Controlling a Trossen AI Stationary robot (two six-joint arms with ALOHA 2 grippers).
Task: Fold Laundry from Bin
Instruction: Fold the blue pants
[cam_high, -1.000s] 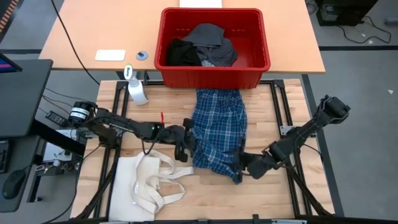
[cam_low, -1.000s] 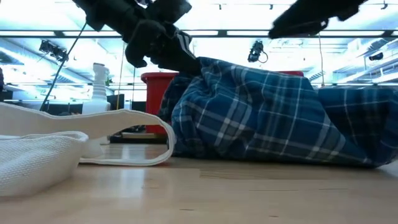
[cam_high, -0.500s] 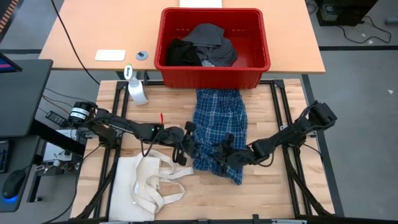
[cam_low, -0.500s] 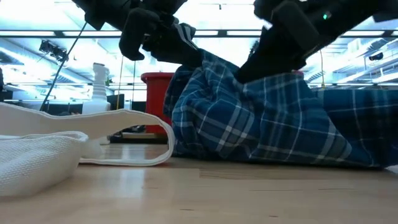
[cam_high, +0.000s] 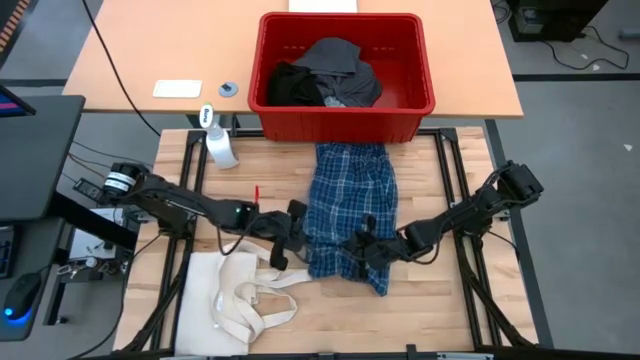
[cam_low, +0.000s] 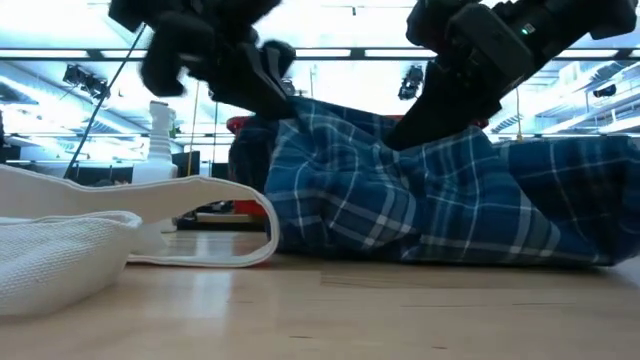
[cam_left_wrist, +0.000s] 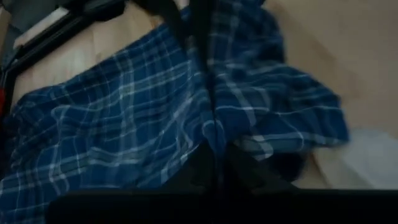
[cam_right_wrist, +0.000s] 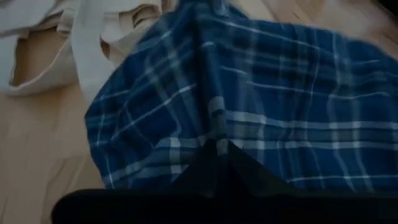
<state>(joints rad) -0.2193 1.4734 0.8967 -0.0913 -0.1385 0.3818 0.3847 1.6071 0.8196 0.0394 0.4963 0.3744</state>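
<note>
Now | both fingers (cam_high: 296, 228) (cam_high: 358, 247) clenched on plaid shirt (cam_high: 350, 190) | no readable labels

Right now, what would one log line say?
left gripper: shut on plaid shirt | right gripper: shut on plaid shirt | bin: dark garments inside

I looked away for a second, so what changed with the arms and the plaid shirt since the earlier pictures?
The right gripper slid leftward from the shirt's right edge onto the blue plaid shirt and shut on it. The left gripper, already shut on the shirt's left edge, drew slightly leftward. The red bin, tote bag and spray bottle stayed put.
</note>
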